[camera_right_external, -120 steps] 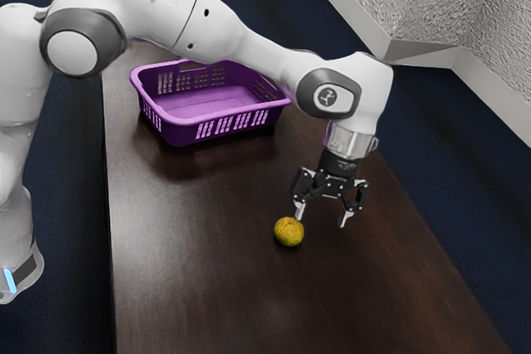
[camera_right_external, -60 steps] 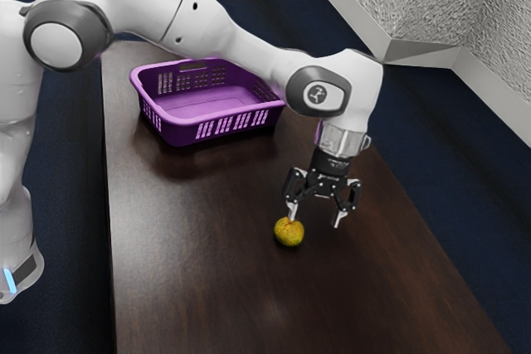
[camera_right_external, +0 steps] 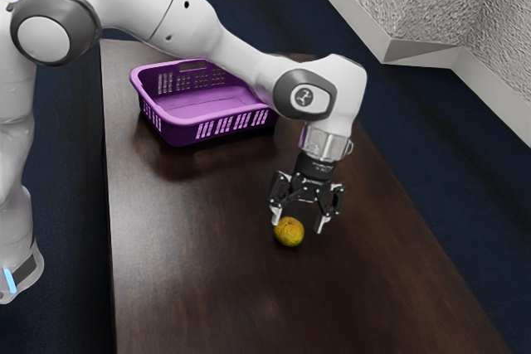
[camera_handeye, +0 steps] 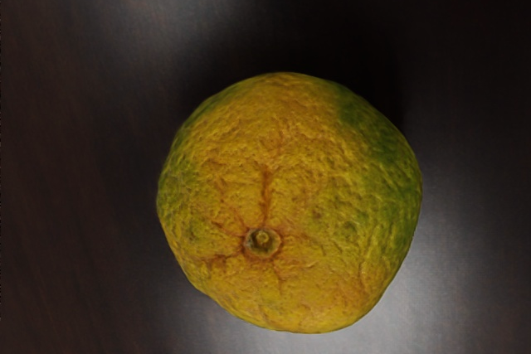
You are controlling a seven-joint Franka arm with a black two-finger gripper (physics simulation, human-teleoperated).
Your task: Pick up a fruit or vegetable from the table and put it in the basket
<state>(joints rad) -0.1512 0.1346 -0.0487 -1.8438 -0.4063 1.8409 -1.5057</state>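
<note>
My gripper (camera_right_external: pixel 299 223) is open in the exterior view, low over the table, its fingers spread wide. The yellow-green citrus fruit (camera_right_external: pixel 289 233) rests on the dark wood beneath it, nearer the finger on the exterior view's left. In the wrist view the fruit (camera_handeye: pixel 289 205) lies under my hand, its stem spot facing up. Toward the exterior view's upper left stands the purple basket (camera_right_external: pixel 217 126), with no fruit visible inside; my arm passes in front of its right end.
The dark wooden table (camera_right_external: pixel 191 263) extends around the fruit and basket. Its long edge runs down the exterior view's right side, and a pale textured wall block (camera_right_external: pixel 415 6) stands beyond it.
My hand has moved toward the exterior view's left and slightly down, bringing its open fingers over the fruit. Fruit and basket have stayed where they were.
</note>
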